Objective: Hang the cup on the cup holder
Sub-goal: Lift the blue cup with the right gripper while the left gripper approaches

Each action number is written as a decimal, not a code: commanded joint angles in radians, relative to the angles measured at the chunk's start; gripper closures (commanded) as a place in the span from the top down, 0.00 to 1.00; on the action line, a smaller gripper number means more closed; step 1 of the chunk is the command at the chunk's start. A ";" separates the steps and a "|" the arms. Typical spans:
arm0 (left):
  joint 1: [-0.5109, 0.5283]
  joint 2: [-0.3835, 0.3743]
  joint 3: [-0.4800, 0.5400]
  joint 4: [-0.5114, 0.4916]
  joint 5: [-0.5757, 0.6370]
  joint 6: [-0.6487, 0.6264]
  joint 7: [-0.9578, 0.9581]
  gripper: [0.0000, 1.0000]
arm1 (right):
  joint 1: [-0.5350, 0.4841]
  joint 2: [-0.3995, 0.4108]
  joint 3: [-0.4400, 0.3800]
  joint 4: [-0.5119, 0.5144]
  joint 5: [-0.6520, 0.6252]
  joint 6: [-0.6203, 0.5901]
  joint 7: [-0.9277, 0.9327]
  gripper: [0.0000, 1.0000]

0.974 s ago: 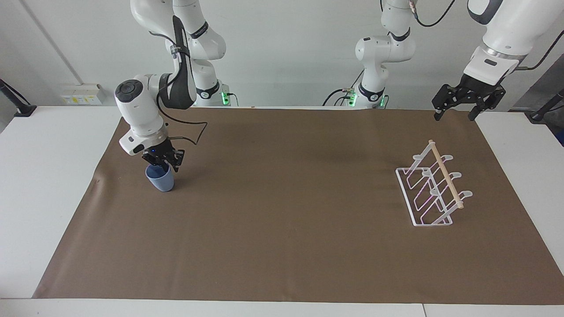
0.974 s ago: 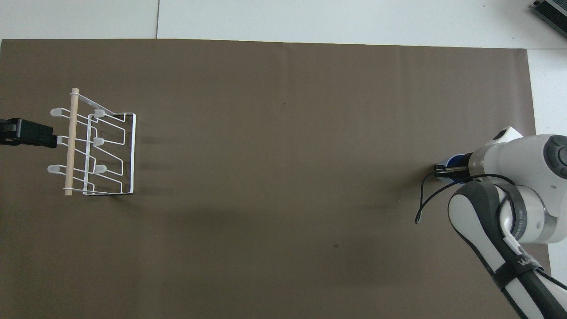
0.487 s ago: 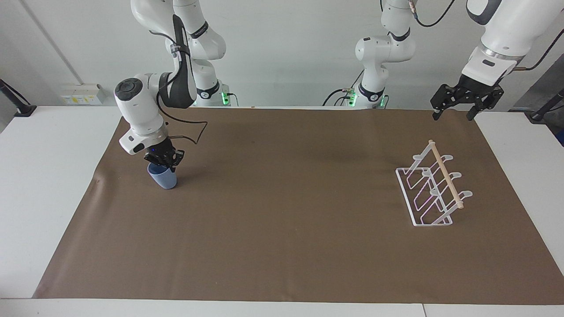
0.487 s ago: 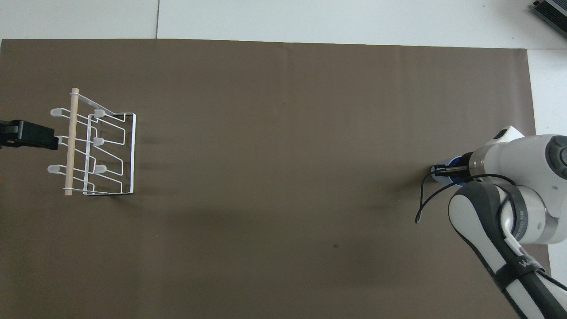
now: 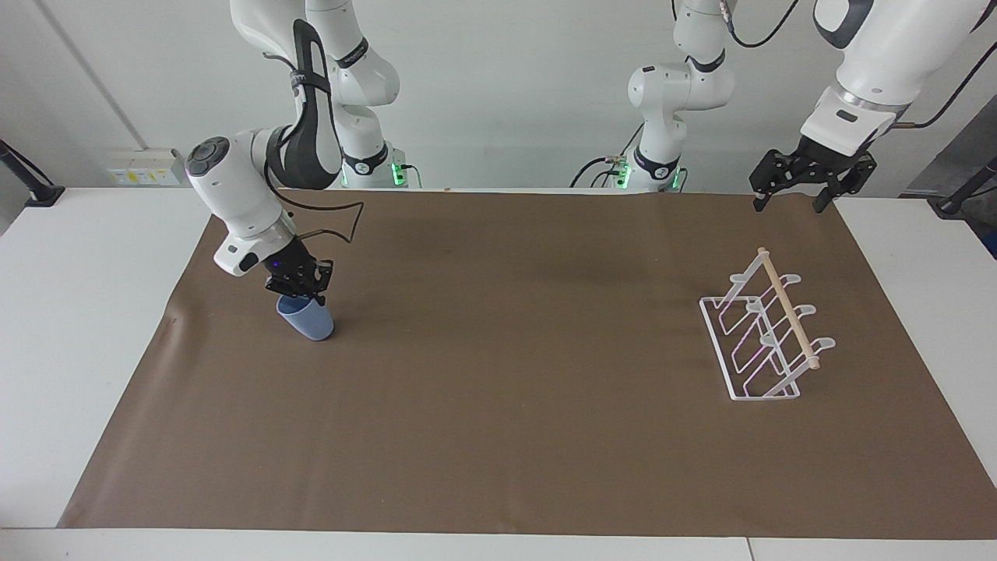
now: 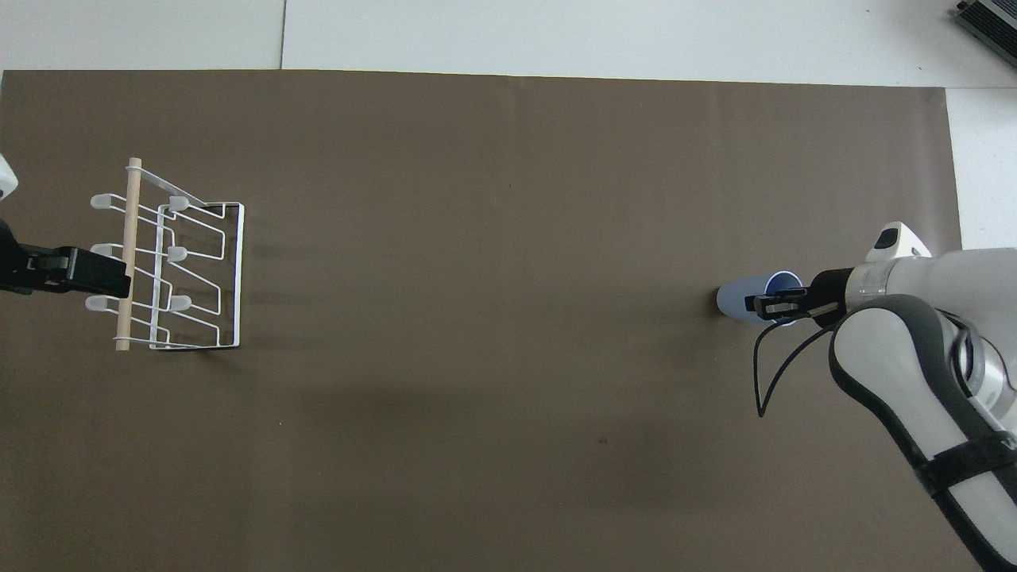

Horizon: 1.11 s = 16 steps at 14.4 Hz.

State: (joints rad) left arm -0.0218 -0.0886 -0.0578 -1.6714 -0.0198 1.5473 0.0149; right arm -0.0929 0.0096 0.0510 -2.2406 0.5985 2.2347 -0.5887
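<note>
Facing view: the right gripper [image 5: 305, 286] pinches the rim of the cup [image 5: 307, 319], its fingers pressed onto the rim.
Cup: light blue and tilted, mouth up toward the gripper, base toward the middle of the desk [image 5: 101, 312]; whether its base touches the mat cannot be told.
Cup's place: over the brown mat [image 5: 498, 389], near the right arm's end of the desk, about midway between the robots' edge and the edge away from them.
Overhead view: the cup [image 6: 745, 300] shows its open mouth at the right gripper [image 6: 775, 306], one finger inside the rim and one outside.
Cup holder: the white wire cup holder [image 5: 767, 339] stands on the mat near the left arm's end of the desk, wooden dowel along its top, every prong bare.
Left gripper: the left gripper [image 5: 793, 199] hangs in the air over the left arm's end of the desk, fingers spread, holding nothing.
Cup and cup holder: well apart, at the two ends of the desk.
</note>
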 commanded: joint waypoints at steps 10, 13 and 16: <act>0.011 -0.089 0.015 -0.143 -0.472 0.059 -0.554 1.00 | -0.001 -0.005 0.251 0.073 0.700 -0.052 -0.138 0.00; 0.010 -0.114 0.015 -0.198 -0.564 0.134 -0.833 1.00 | -0.001 -0.005 0.312 0.096 0.875 -0.038 -0.117 0.00; -0.003 -0.158 0.015 -0.301 -0.673 0.274 -1.117 1.00 | -0.001 -0.014 0.397 0.117 1.019 0.047 -0.106 0.00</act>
State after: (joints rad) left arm -0.0191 -0.1754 -0.0428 -1.8566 -0.6288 1.7193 -0.9588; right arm -0.0824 0.0059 0.3876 -2.1404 1.5413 2.2119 -0.7151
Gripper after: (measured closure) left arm 0.000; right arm 0.943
